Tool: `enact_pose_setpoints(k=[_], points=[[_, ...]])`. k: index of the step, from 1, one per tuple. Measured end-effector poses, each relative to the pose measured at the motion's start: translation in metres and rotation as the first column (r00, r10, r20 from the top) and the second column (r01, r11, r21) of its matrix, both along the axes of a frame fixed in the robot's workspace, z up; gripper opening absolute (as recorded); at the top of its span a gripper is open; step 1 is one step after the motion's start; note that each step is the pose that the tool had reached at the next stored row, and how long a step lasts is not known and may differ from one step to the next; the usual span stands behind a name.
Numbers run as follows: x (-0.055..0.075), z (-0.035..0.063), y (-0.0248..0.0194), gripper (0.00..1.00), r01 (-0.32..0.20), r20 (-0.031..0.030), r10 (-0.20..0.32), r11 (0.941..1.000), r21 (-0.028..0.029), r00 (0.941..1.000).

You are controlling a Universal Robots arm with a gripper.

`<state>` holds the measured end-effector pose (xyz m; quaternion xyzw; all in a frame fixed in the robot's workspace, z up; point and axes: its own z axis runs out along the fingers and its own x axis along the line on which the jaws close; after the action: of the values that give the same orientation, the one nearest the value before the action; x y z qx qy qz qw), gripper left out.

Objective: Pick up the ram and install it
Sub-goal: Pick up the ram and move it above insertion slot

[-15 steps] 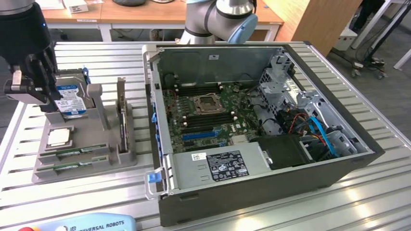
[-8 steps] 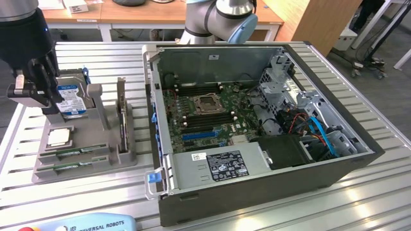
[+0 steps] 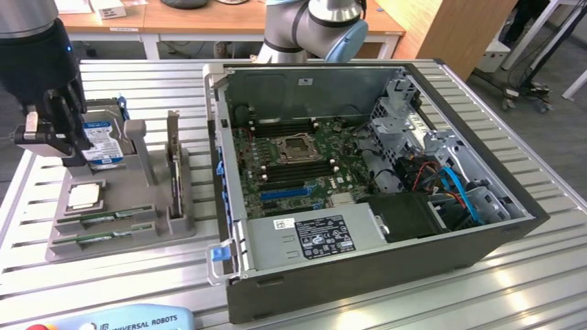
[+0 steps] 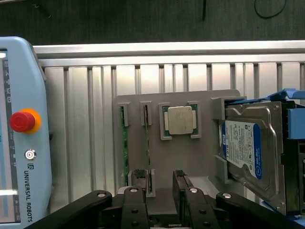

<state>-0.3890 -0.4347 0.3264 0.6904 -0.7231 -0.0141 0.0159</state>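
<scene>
The gripper (image 4: 159,177) hangs over the gray holder (image 4: 164,157) with its fingers (image 4: 180,183) apart and nothing between them. The ram (image 4: 147,143) stands on edge in a narrow slot of the holder, below the gripper, and appears to pass just beside one fingertip rather than midway between the two; the angle leaves this uncertain. A second ram stick (image 4: 125,143) sits in the parallel slot one step farther out on the same side. Hazard: with the stick off-centre, one finger could land on the slot wall or on the board's top edge, and a closing stroke could push the thin board sideways and tilt or jam it. Hazard: the two sticks are close together, so the outer finger has little gap to enter and could catch the neighbour. On the gripper's other side lie the processor chip (image 4: 180,120) and then the upright hard drive (image 4: 248,148), which rises toward the gripper body and limits sideways travel there. The room directly above the holder is open. The computer case (image 3: 385,271) stands well apart on the table (image 4: 81,119), open on top, with a raised rim. The control pendant (image 4: 19,95) lies beyond the ram side.
</scene>
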Motion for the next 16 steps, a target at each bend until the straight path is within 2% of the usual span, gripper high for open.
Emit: enact_pose_setpoints(k=[16], points=[[0.000, -0.0141, 0.0000, 0.36, 0.000, 0.0000, 0.000, 1.0000, 0.0000, 1.0000]])
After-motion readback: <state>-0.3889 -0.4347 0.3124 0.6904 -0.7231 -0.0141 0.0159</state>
